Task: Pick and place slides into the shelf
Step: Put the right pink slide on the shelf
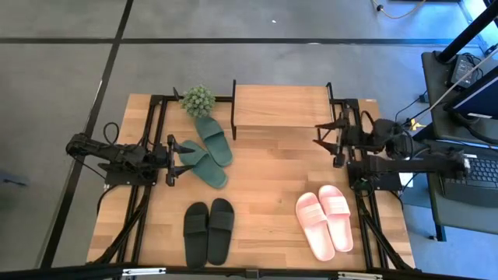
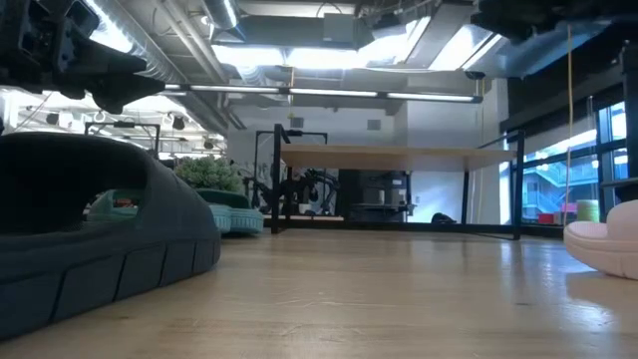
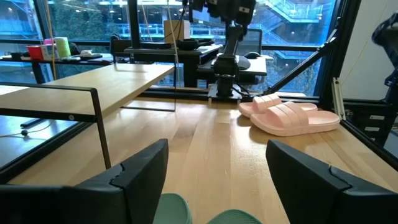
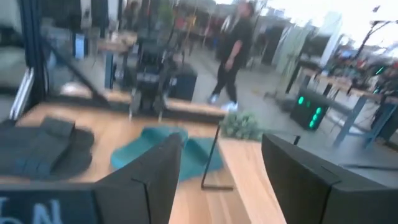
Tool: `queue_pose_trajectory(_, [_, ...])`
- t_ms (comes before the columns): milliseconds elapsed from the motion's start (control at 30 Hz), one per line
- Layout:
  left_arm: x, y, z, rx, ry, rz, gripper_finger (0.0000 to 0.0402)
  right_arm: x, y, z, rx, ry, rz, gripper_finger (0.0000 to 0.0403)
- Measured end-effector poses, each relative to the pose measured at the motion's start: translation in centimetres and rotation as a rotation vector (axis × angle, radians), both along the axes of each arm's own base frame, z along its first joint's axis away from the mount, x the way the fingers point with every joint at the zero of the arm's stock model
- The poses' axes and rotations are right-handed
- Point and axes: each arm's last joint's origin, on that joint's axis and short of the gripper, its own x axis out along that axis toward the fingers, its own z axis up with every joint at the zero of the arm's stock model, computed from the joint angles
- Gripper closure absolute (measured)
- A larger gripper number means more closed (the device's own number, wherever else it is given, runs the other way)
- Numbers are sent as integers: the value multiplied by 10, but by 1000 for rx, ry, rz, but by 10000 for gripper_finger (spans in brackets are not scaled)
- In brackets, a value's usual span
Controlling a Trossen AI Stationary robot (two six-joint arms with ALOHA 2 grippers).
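The dark green slides (image 1: 207,150) lie side by side toward the far left of the tabletop (image 1: 272,171), slanting from the little potted plant (image 1: 198,99) at the far edge down toward the middle. They sit just beside the left end of the shelf (image 1: 280,107), which stands at the middle of the far edge with nothing on its plank top. The black slides (image 1: 208,229) rest at the near edge, left of centre, and the light pink slides (image 1: 324,220) near the near right corner, all well apart from the shelf.

The left gripper (image 1: 173,159) hangs at the near toe end of the green pair, fingers spread wide and holding nothing; its wrist view shows green heels right between the two open fingers (image 3: 134,180). To my eye this is the opening step: the right gripper setting off toward the pink slides, with no slide shelved yet. The next move calls for lowering around one sandal's edge or strap, closing firmly on the soft rubber, then lifting and carrying it back and leftward onto the shelf without nudging its twin or the plant.

The right gripper (image 1: 330,140) is moving by the shelf's right end, fingers apart and empty. A person walks in the room beyond.
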Motion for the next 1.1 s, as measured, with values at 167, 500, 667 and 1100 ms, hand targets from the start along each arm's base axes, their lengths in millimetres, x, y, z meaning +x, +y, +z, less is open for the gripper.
queue_pose_trajectory(167, [0,0,0,0,0,10,138,32,10,9,-7,207,90,179])
queue_pose_trajectory(500, [0,0,0,0,0,13,138,68,49,-19,70,518,267,179])
queue_pose_trajectory(667, [0,0,0,0,0,14,138,71,72,-27,91,566,338,179])
queue_pose_trajectory(1100, [0,0,0,66,10,14,138,63,118,-21,131,855,134,179])
